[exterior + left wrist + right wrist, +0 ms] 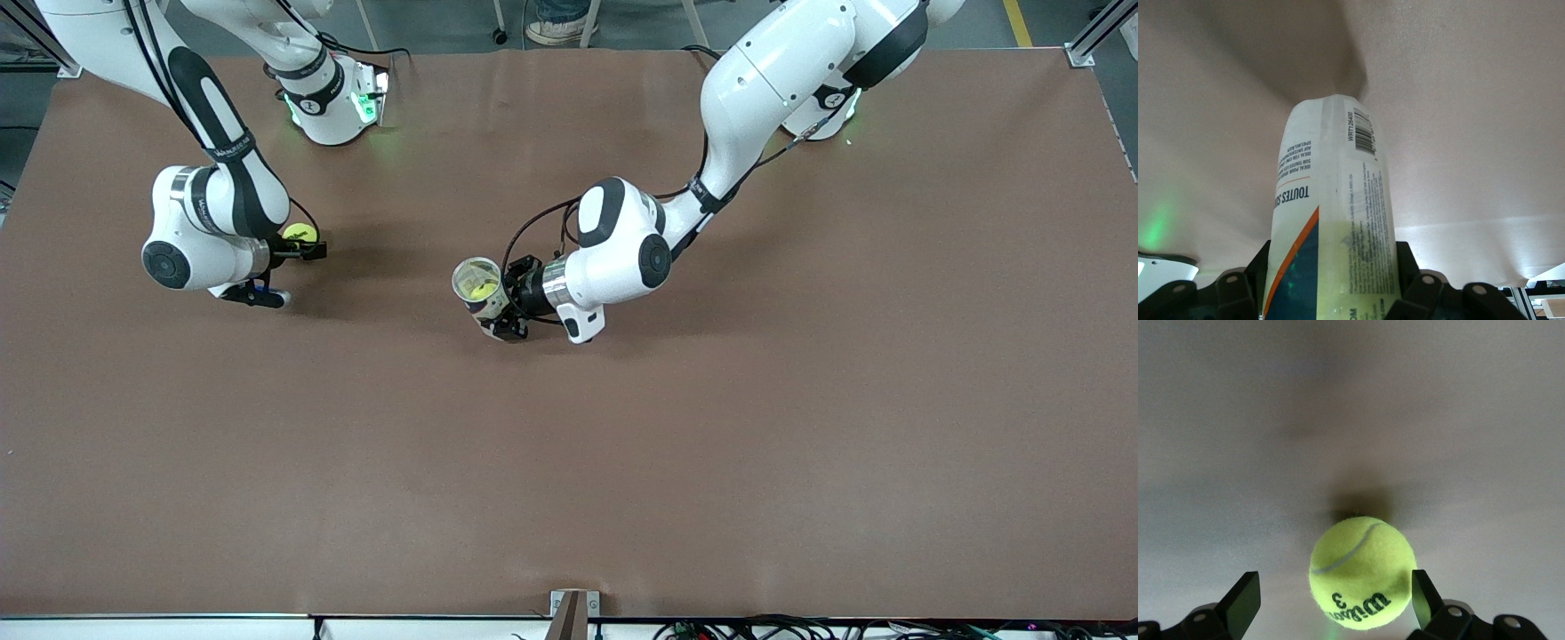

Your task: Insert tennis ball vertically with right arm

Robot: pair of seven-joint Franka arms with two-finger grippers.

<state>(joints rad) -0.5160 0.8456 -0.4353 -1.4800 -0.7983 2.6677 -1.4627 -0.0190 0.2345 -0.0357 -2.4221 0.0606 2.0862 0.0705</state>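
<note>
Ball (1362, 572), at the front view's upper left, rests on the table between the right gripper's (300, 242) spread fingers; light, springy, fuzzy, likely best pinched across its middle. Left gripper (508, 309), mid-frame, clamps the can (480, 286) upright, mouth open.

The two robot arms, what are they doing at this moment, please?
The left gripper holds a clear ball can near the table's middle, its open mouth tipped up; one ball already shows inside. The right gripper, at the right arm's end of the table, has its fingers open on either side of a tennis ball on the table, not closed on it. That ball hasn't been inserted yet.
</note>
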